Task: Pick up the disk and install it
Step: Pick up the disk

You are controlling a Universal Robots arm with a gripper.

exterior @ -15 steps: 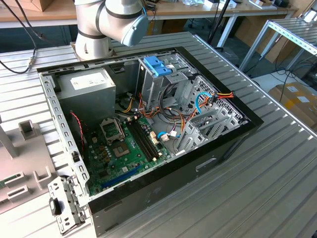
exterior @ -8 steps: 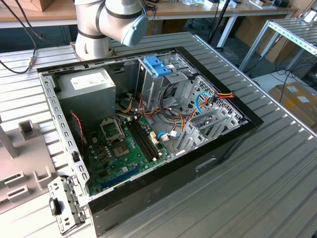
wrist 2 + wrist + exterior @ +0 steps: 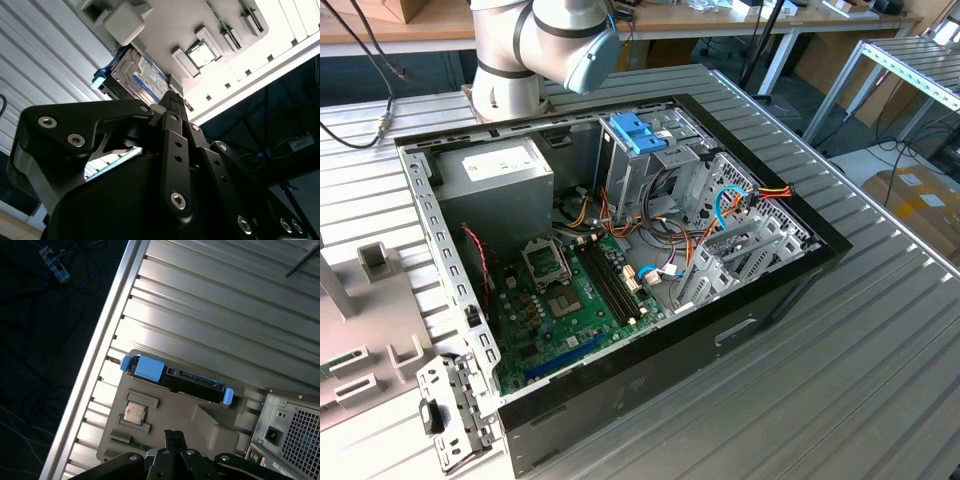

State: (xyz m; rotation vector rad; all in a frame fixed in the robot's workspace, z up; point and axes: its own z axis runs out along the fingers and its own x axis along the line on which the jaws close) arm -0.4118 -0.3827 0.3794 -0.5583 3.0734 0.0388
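The disk (image 3: 145, 75) stands on its edge in a slot of a pale grey holder plate (image 3: 170, 30), with its white and blue label showing and a blue rail at its end. In the first wrist view the disk (image 3: 192, 381) shows edge-on as a dark bar with blue brackets at both ends. My gripper (image 3: 173, 97) is shut with nothing between its black fingers and hangs apart from the disk, a short way off it, in both wrist views (image 3: 173, 434).
An open computer case (image 3: 790, 290) lies on the slatted metal table (image 3: 880, 380), with a motherboard (image 3: 570, 290), a grey power supply (image 3: 505, 170) and a drive cage with a blue latch (image 3: 638, 130). A processor chip (image 3: 134, 413) sits on the holder plate.
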